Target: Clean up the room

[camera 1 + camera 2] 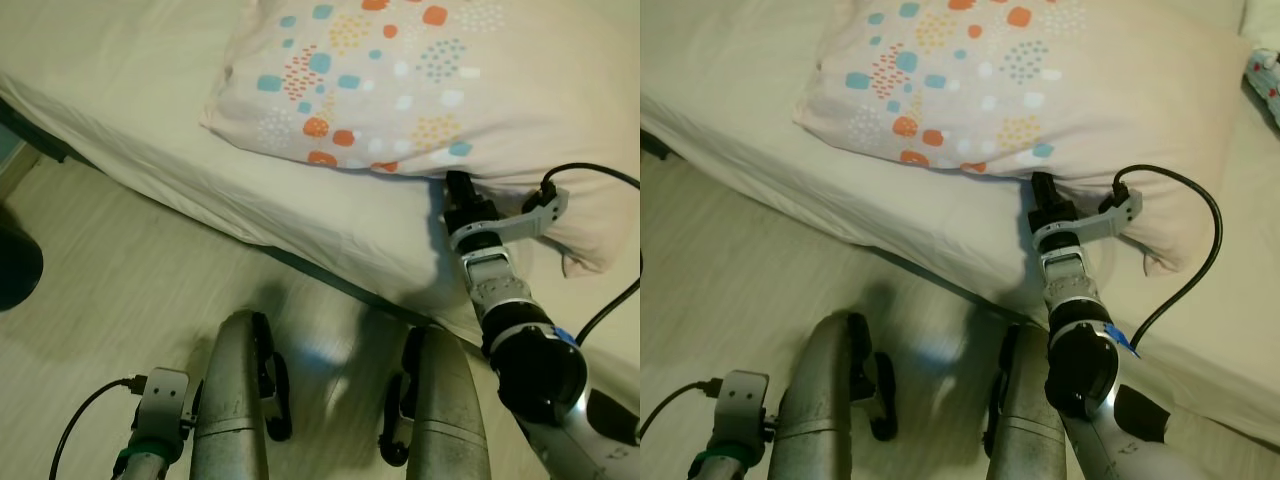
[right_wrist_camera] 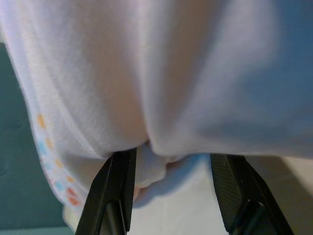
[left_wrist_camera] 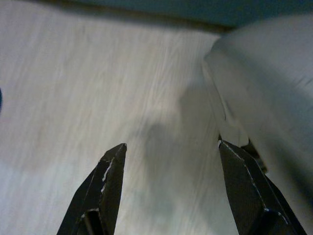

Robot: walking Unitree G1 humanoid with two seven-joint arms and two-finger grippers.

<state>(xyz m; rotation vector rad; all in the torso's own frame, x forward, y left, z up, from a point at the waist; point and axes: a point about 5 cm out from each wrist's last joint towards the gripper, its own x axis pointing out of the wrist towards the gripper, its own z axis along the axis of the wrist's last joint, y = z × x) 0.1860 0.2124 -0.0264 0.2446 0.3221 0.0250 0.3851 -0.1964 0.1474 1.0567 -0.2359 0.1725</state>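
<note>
While I look down with my left eye, I see the pillow [image 1: 400,80] lying on the bed [image 1: 130,110], white with coloured dots, and my right gripper [image 1: 458,186] reaches under its near edge, only the fingertips at the fabric. My left gripper hangs low beside my legs [image 1: 232,400] over the pale wooden floor [image 1: 110,300].

In the right eye view the scene is the same; a black cable [image 1: 1200,240] loops from my right wrist above the sheet.

In the left wrist view my left fingers [image 3: 105,191] are spread apart, holding nothing, above the floor.

In the right wrist view my right fingers [image 2: 115,191] stand apart, with a fold of the pillow bulging between them; nothing is pinched.
</note>
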